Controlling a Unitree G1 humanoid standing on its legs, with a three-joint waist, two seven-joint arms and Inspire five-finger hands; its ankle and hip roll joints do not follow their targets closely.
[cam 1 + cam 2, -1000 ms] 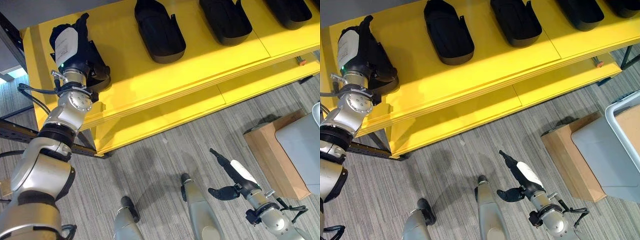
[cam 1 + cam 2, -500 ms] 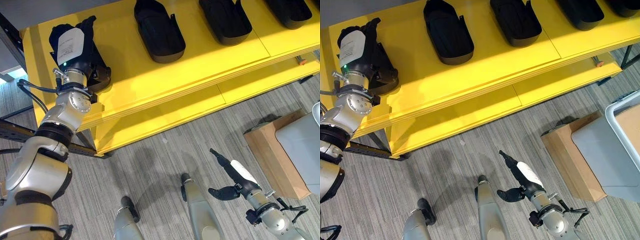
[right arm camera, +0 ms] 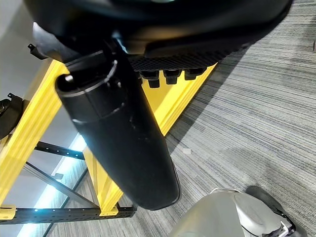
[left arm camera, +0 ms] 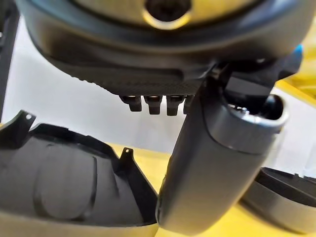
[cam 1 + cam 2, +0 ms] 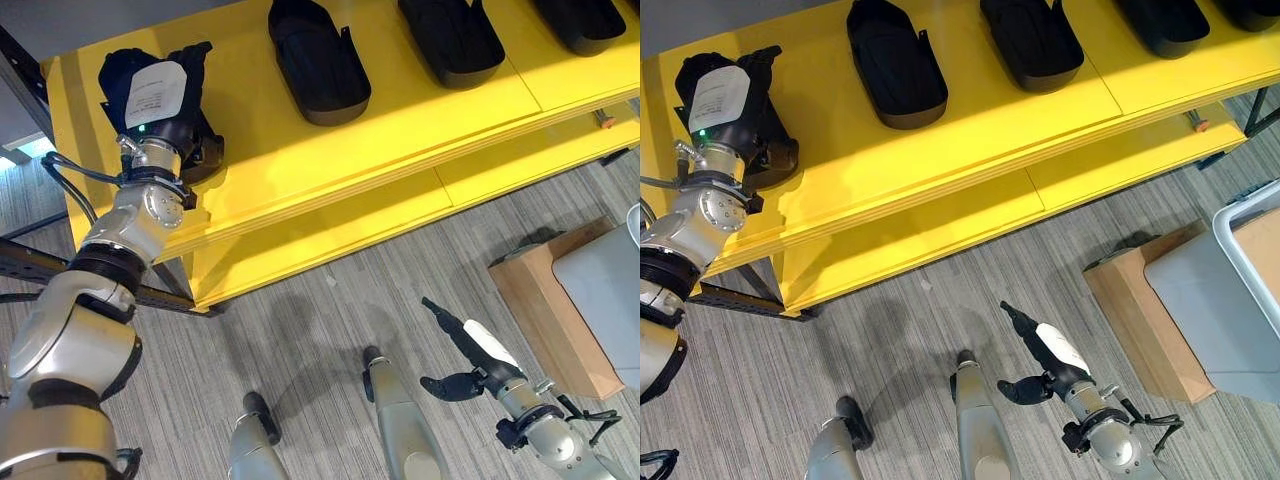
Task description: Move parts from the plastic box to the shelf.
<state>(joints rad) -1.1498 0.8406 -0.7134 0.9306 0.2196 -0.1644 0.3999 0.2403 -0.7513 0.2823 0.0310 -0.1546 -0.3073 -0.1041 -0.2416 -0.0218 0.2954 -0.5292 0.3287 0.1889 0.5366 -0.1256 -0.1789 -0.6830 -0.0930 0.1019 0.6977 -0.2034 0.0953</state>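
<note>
Your yellow shelf (image 5: 400, 110) stands over grey striped carpet, with black moulded parts (image 5: 318, 62) in a row along its top. At the shelf's left end your left hand (image 5: 160, 95) rests over another part (image 4: 64, 190); whether its fingers grip it, I cannot tell. I judge this the placing step: next, lift clear. Your right hand (image 5: 470, 350) hangs empty, fingers straight, below the shelf.

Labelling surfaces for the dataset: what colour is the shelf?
Bright yellow shelf, clearest in the right eye view.
</note>
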